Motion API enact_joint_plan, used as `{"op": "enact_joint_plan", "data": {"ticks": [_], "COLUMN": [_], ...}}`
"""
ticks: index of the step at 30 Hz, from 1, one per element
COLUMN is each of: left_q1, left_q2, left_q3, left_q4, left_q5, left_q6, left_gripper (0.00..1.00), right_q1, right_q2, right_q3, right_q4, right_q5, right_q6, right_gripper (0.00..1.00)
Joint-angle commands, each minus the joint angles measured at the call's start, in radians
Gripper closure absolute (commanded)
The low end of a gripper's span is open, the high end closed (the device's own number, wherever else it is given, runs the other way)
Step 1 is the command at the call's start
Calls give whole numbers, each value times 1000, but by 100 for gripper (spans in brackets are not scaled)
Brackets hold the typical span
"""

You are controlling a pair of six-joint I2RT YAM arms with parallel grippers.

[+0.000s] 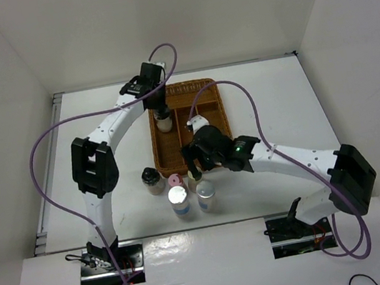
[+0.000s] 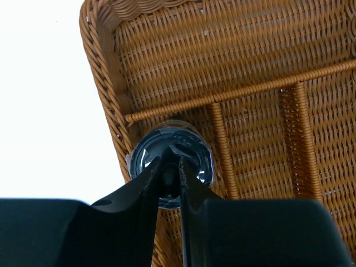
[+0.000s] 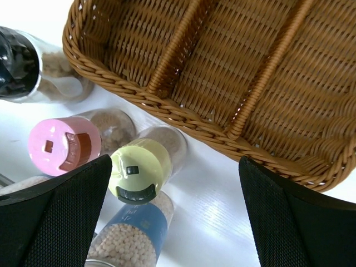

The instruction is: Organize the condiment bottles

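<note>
Left gripper (image 2: 169, 177) pinched shut, seemingly on black-capped bottle (image 2: 171, 158), left side of wicker tray (image 2: 107, 94), frame centre: placement step. Right gripper (image 3: 173, 167) wide open above pale yellow bottle (image 3: 139, 167), on table below tray, pink-capped bottle (image 3: 64, 146) just beside. Next: descend straight, close, lift.

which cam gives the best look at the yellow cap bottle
Right wrist: the yellow-cap bottle stands in full view, cap up, between the fingers of the open right pincer. Top external shows only a sliver of it beside the pink-cap bottle, under that pincer. Left wrist does not show it.
</note>
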Motion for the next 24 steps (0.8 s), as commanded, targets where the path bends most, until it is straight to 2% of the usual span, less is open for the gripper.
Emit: {"op": "enact_joint_plan", "data": {"ticks": [1, 4, 7, 8, 13, 20, 24], "left_q1": [6, 6, 6, 6, 6, 6, 15], "left_q2": [-6, 3, 3, 3, -42, -144, -233], "left_q3": [15, 15, 5, -4, -13, -13, -39], "left_q4": [52, 52, 52, 52, 43, 0, -9], "left_q5": [16, 25, 25, 25, 25, -38, -76], "left_q6": [1, 1, 1, 1, 1, 10, 10], "left_gripper": [72, 63, 46, 36, 15, 2, 0], "right_q1": [14, 23, 33, 33, 62, 103, 103], "right_q2": [14, 23, 23, 23, 43, 119, 132], "right_q3": [27, 27, 18, 18, 18, 47, 47], "right_q4": [19, 41, 41, 50, 50, 21, 21], "right_q5": [-2, -22, -39, -51, -51, 24, 24], "right_q6": [-16, -26, -26, -26, -17, 14, 36], "right_gripper": [1, 1, 1, 1, 1, 3, 9]}}
